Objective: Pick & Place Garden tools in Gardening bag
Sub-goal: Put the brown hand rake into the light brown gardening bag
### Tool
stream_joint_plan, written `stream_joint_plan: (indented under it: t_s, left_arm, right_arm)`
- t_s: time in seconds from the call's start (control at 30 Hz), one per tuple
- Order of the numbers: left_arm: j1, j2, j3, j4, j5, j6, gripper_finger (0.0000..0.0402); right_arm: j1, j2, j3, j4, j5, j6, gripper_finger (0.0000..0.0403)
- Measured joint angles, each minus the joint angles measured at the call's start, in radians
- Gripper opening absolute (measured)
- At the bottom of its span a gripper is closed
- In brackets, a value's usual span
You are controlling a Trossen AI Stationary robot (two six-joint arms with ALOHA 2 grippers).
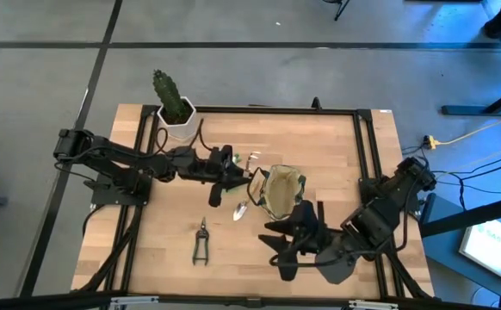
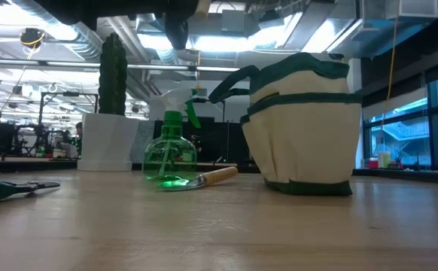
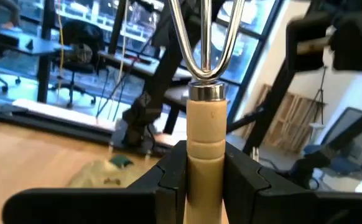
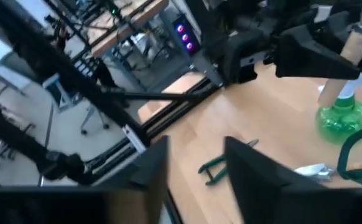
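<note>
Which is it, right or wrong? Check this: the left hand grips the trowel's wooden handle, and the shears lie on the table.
Wrong on the tool. The left wrist view shows the left hand gripping the hand rake by its wooden handle; the trowel lies on the table. The shears do lie there.

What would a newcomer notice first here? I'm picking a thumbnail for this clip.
First, the left gripper in mid-table, clamped on the wooden handle of the hand rake, prongs pointing away from it. Beside it stands the gardening bag, with the trowel and pruning shears flat on the table. The right gripper is closing near the bag.
</note>
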Motion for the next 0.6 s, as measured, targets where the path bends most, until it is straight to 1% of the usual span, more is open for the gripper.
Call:
stream_joint_plan:
  t_s: [0.13, 0.17, 0.2, 0.3, 0.47, 0.53, 0.6]
  left_arm:
    - [-0.006, 0.000, 0.000, 0.034, 0.004, -0.024, 0.0065]
    - [-0.005, 0.000, 0.000, 0.051, 0.004, -0.029, 0.0065]
    - [-0.003, 0.000, 0.000, 0.065, 0.003, -0.039, 0.0065]
    - [0.010, 0.000, 0.000, 0.078, -0.004, -0.087, 0.0065]
    - [0.018, 0.000, 0.000, 0.071, -0.048, -0.130, 0.0065]
    - [0.017, 0.000, 0.000, 0.072, -0.085, -0.150, 0.0065]
    - [0.015, 0.000, 0.000, 0.081, -0.112, -0.158, 0.0065]
  right_arm:
    - [-0.004, 0.000, 0.000, 0.010, -0.038, -0.085, 0.0042]
    - [-0.009, 0.000, 0.000, 0.010, -0.053, -0.102, 0.0023]
    - [-0.014, -0.002, 0.000, 0.006, -0.070, -0.113, 0.0012]
    - [-0.032, -0.014, 0.000, -0.016, -0.134, -0.147, 0.0006]
    - [-0.032, -0.038, 0.000, -0.091, -0.145, -0.231, 0.0005]
    - [-0.031, -0.061, -0.022, -0.076, -0.148, -0.283, 0.0004]
    - [-0.033, -0.107, -0.088, -0.028, -0.157, -0.325, 0.0003]
